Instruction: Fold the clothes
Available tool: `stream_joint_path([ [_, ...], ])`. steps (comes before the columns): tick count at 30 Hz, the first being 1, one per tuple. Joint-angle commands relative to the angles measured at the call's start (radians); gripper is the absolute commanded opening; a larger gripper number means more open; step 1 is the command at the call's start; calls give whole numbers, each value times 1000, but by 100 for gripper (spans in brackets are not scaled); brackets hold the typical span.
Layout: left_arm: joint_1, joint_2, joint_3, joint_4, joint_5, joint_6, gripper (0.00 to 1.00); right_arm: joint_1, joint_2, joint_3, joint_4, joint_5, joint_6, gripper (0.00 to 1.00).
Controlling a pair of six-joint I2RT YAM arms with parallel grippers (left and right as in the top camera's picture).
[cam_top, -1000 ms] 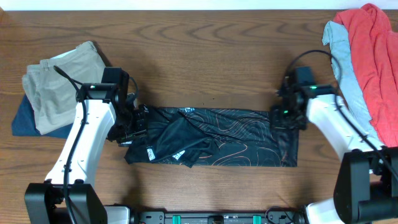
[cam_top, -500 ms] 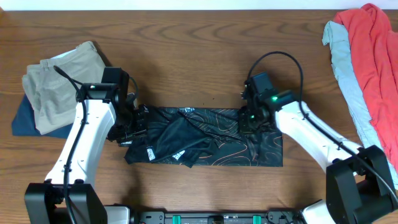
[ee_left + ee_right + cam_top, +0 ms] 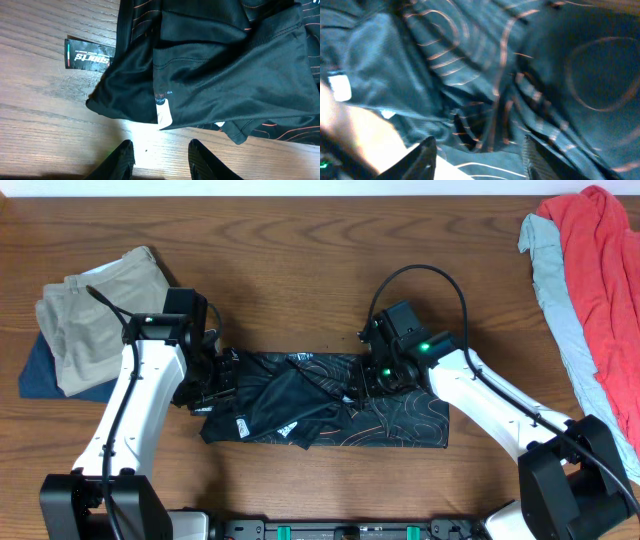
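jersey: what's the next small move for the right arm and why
Probably carry the right gripper leftward toward the left gripper: it sits over the middle of the jersey, whose right part looks folded only part way across, and the left end is bunched.

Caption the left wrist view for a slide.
Left fingers open over the table, beside the crumpled black jersey and its tag.

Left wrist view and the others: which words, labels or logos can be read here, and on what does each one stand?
"sports": on the black hang tag, lying on the table beside the jersey.
Orange lettering beside the white label on the jersey: too small to read.
White logos on the jersey, overhead view: too small to read.
Right wrist view: blurred, nothing readable.
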Motion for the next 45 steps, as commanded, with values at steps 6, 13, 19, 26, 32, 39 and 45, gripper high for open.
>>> stream_joint_path([
  [6,3,-11,-4,-4,-2,-13,38,-35,-1,11,-112,444,131,49],
  [13,3,-11,-4,-5,-2,-13,38,-30,4,-14,-107,372,134,47],
  [19,3,-11,-4,-5,-2,-13,38,-13,19,-20,-113,350,135,48],
  [26,3,-11,-4,-5,-2,-13,38,-13,19,-20,-129,288,135,45],
  [32,3,-11,-4,-5,-2,-13,38,-9,19,-21,-155,288,135,45],
  [39,3,-11,-4,-5,-2,-13,39,3,19,-21,-158,275,135,44],
  [45,3,-11,-4,-5,-2,-13,38,18,24,-21,-151,274,135,41],
])
